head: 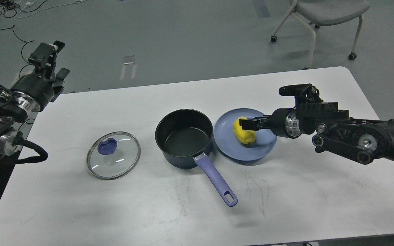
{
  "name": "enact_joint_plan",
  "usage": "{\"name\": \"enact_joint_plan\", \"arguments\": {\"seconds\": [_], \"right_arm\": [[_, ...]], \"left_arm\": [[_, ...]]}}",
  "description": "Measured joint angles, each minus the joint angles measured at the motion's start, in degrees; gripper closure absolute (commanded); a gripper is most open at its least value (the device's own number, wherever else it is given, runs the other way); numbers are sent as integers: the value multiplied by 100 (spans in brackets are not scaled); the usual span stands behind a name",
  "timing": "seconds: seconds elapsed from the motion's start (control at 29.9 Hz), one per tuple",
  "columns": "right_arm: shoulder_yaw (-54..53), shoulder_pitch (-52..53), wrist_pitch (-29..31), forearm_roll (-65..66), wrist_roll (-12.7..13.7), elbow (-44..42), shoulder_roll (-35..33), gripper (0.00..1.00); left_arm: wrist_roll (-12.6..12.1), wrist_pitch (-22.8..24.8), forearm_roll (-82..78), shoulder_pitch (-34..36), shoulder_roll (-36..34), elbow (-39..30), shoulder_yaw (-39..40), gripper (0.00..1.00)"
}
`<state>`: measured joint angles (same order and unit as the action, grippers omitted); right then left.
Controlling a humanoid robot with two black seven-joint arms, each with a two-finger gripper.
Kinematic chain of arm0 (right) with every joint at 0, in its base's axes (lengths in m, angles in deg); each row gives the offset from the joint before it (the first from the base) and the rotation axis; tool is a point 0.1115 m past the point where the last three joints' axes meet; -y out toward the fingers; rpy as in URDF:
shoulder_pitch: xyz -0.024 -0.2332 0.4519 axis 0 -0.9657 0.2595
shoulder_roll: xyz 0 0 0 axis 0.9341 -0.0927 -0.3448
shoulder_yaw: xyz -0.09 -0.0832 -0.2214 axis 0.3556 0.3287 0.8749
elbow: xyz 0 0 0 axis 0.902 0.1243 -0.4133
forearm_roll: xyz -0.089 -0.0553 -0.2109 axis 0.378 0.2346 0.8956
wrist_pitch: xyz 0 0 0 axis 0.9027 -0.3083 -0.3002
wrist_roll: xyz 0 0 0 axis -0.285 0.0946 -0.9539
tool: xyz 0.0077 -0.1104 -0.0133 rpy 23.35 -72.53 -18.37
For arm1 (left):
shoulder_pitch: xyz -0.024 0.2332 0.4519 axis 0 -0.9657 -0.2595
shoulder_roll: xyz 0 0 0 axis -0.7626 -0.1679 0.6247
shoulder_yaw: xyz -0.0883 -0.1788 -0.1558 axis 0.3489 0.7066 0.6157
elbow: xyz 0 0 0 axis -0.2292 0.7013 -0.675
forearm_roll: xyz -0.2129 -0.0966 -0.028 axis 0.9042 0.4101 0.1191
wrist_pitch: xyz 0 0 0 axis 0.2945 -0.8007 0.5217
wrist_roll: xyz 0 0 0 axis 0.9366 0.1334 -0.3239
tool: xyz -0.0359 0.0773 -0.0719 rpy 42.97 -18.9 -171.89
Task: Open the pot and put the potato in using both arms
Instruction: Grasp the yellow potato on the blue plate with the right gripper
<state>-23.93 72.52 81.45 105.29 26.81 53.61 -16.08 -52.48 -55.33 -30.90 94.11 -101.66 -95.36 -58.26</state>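
Pot (pixel 184 138) handle points at me; right gripper (pixel 246 123) is open at the potato (pixel 244 134); left gripper (pixel 51 56) can't tell.

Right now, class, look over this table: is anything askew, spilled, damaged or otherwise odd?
Nothing is spilled or broken. The glass lid lies flat on the table, left of the open pot, apart from it. The potato sits on the blue plate with the right gripper at it. Only faint scuff marks show on the tabletop.

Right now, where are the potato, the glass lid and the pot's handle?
potato (pixel 244 136): head view, its yellow lower body on the plate.
glass lid (pixel 121 160): head view, clear glass beside the knob.
pot's handle (pixel 217 181): head view, mid-shaft.
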Motion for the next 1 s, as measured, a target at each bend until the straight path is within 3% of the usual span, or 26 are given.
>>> {"name": "enact_joint_plan", "arguments": {"seconds": [0.64, 1.0], "right_arm": [[536, 303, -1, 185, 0, -243, 335, 7], [559, 315, -7, 185, 0, -251, 360, 17]], "left_arm": [[-2, -6, 0, -85, -43, -9, 18, 1], [-2, -12, -15, -203, -52, -8, 17, 1]]}}
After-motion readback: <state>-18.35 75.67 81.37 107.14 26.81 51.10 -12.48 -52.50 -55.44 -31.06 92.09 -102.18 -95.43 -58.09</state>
